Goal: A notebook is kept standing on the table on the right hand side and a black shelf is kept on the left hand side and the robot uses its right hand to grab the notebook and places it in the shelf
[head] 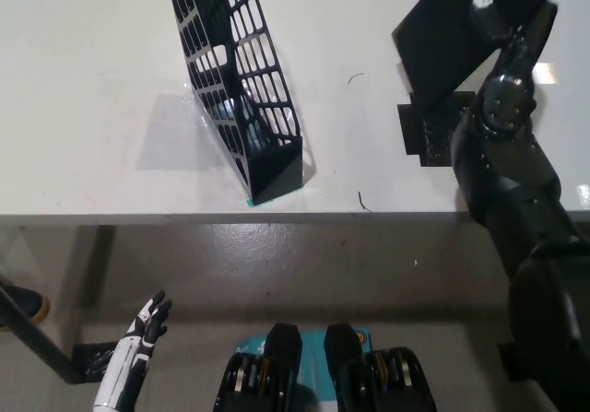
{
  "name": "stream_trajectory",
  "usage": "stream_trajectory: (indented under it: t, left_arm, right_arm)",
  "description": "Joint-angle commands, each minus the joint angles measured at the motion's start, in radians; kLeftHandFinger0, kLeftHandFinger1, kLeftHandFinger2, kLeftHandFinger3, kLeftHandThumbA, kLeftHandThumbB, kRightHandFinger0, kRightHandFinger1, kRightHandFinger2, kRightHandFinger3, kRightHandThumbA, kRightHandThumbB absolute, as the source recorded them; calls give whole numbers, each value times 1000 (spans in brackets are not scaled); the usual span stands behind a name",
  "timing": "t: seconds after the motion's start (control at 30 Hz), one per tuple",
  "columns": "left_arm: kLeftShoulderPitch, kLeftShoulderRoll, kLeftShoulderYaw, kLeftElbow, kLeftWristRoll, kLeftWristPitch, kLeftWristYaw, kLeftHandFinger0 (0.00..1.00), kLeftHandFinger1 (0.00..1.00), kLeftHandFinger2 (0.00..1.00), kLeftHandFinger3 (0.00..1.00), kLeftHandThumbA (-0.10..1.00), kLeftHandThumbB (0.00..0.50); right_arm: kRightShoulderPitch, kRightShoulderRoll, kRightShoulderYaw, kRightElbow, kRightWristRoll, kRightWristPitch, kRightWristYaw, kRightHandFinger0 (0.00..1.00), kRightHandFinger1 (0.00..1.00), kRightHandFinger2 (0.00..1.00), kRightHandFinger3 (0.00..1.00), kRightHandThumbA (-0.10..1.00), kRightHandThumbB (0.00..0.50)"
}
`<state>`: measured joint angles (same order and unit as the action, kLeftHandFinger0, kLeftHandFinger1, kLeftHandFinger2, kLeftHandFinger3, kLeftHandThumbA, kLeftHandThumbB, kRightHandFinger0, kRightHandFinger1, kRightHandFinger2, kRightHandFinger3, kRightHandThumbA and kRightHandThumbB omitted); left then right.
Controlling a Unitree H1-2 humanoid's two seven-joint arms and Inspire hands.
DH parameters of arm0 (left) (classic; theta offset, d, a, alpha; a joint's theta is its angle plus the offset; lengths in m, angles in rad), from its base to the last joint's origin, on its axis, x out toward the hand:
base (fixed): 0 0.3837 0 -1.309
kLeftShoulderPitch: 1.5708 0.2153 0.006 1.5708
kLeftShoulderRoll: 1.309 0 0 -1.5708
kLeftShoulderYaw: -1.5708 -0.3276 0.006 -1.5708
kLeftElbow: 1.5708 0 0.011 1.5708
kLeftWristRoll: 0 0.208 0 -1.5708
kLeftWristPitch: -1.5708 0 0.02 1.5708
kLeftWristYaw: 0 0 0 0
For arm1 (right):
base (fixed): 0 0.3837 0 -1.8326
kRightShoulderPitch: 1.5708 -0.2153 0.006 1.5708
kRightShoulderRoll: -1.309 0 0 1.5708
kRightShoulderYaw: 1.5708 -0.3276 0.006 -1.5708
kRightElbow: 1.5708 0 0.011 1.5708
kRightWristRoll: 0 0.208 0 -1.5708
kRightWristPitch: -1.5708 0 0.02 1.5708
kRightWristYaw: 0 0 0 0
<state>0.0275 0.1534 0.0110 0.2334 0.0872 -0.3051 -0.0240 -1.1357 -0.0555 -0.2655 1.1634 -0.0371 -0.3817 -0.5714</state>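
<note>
White counter (92, 80), black shelf (238, 80) at left. At far right, the black right robot hand (502, 25) apparently grips the tilted notebook (442, 34), likely light, stiff; hold its edge. Left robot hand (147, 324) rests open, low.

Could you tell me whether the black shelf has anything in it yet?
Empty, it seems: the white table shows through the black shelf lattice, and the notebook is held tilted in the right hand.

table (92, 80): white, matte | floor (304, 274): grey, glossy | light: even
</note>
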Motion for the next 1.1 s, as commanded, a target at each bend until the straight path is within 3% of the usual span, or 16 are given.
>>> stream_trajectory:
  t: [0.0, 0.03, 0.1, 0.17, 0.27, 0.3, 0.4, 0.5, 0.77, 1.07]
  left_arm:
    - [-6, 12, 8, -28, -9, -22, 0, 1000, 1000, 1000, 1000, 1000, 199]
    - [-8, 12, 8, -26, -9, -24, 0, 1000, 1000, 1000, 1000, 1000, 201]
    - [-9, 14, 6, -20, -8, -26, -2, 1000, 1000, 1000, 1000, 1000, 204]
    - [-7, 14, 6, -25, -4, -20, 0, 1000, 1000, 1000, 1000, 1000, 204]
    - [-5, 12, 6, -23, 5, -24, 6, 1000, 1000, 1000, 1000, 1000, 212]
    - [-5, 12, 6, -22, 7, -24, 7, 1000, 1000, 1000, 1000, 1000, 212]
    - [-8, 14, 5, -19, 5, -23, 3, 1000, 1000, 1000, 1000, 1000, 220]
    - [-8, 18, 3, -24, 1, -19, -3, 1000, 1000, 1000, 1000, 1000, 209]
    - [3, 12, 1, -19, -2, -28, -3, 1000, 1000, 1000, 1000, 1000, 192]
    - [0, 20, -5, -20, 15, -30, -3, 1000, 1000, 1000, 1000, 1000, 178]
  right_arm:
    - [-38, 13, 90, -263, -123, -83, -67, 0, 3, 377, 561, -100, 103]
    - [-28, 20, 98, -332, -136, -60, -62, 0, 9, 406, 606, -100, 96]
    - [-4, 37, 132, -535, -205, 13, -66, 0, 18, 424, 614, -100, 89]
    - [3, 54, 142, -644, -203, 23, -42, 0, 26, 441, 620, -100, 85]
    - [6, 79, 180, -819, -264, 96, -26, 0, 143, 622, 759, -100, 72]
    - [5, 81, 190, -843, -288, 107, -27, 0, 158, 639, 760, -100, 62]
    - [-11, 101, 227, -940, -361, 160, -16, 0, 176, 654, 754, -100, 72]
    - [-36, 114, 252, -945, -379, 142, -11, 0, 172, 644, 740, -100, 67]
    - [-103, 189, 331, -881, -436, 181, -49, 0, 75, 571, 732, -100, 96]
    - [-140, 220, 358, -795, -427, 143, -82, 0, 48, 592, 748, -100, 105]
